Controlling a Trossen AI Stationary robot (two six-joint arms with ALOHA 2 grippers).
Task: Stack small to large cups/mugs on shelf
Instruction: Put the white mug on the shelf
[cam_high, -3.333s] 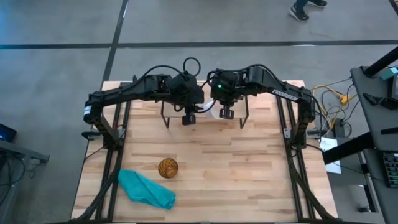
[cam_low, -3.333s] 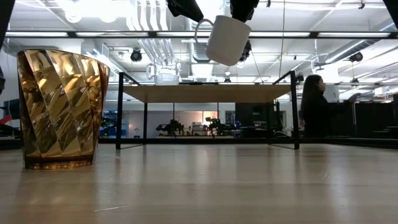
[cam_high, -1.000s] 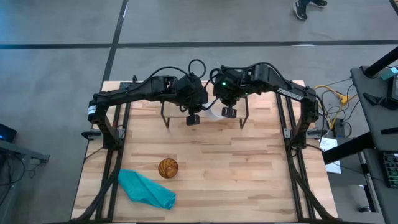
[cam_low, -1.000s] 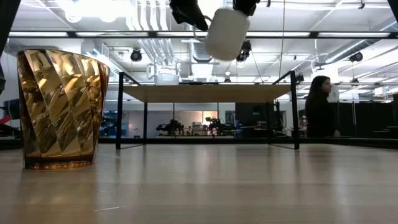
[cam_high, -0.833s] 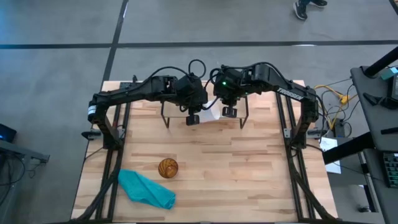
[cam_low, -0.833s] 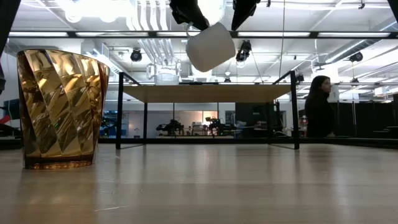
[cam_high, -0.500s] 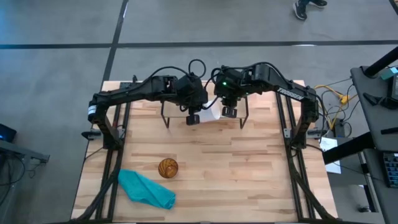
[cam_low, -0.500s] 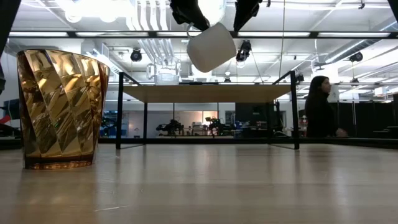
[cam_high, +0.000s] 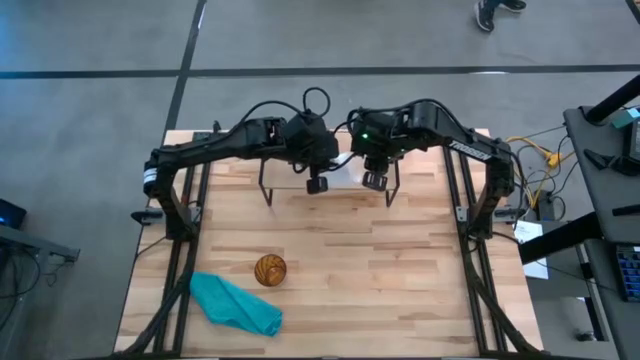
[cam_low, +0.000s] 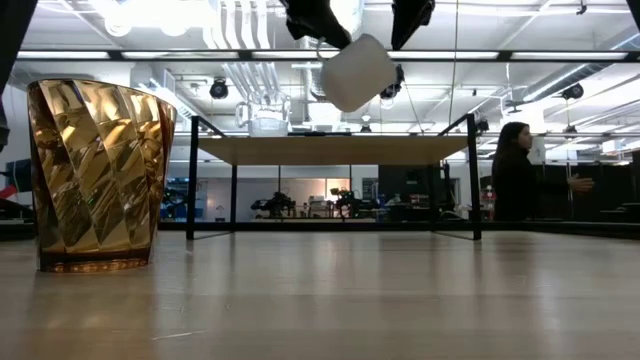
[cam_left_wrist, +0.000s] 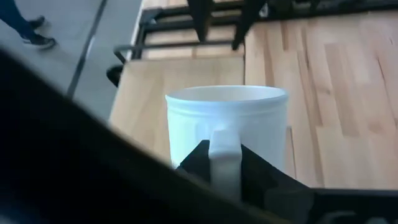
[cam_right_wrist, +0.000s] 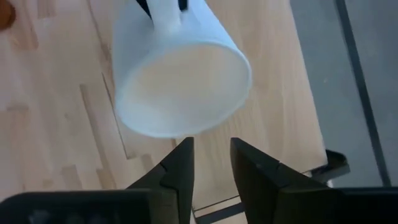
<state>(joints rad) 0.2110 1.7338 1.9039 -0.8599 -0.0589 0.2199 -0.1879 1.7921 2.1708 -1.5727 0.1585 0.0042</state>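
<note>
The white mug (cam_low: 357, 70) hangs tilted in the air above the shelf (cam_low: 335, 150), held by my left gripper (cam_high: 317, 183). My right gripper (cam_high: 374, 180) hovers just to its right, open, with one round end of the mug (cam_right_wrist: 180, 87) in front of its fingers and touching nothing. A tiny clear glass cup (cam_low: 267, 121) stands on the shelf board. The amber patterned cup (cam_high: 270, 270) stands upright on the table near the near-left side, large in the low view (cam_low: 98, 175). My left gripper pinches the mug's handle (cam_left_wrist: 224, 155) between its two fingers (cam_left_wrist: 194, 163), which come from above and lie on either side of the handle. The mug is lifted clear, tilted, hanging below the fingers over the shelf.
A teal cloth (cam_high: 235, 305) lies crumpled near the table's near-left corner. The shelf's thin black legs (cam_low: 190, 180) stand at the far middle of the table. A person (cam_low: 515, 180) stands in the room beyond.
The mug has tipped from nearly upright under the right gripper to a slant hanging from the left gripper. The left gripper has moved slightly toward the far edge and to the right with it. The right gripper has come off the mug and shifted a little right.
</note>
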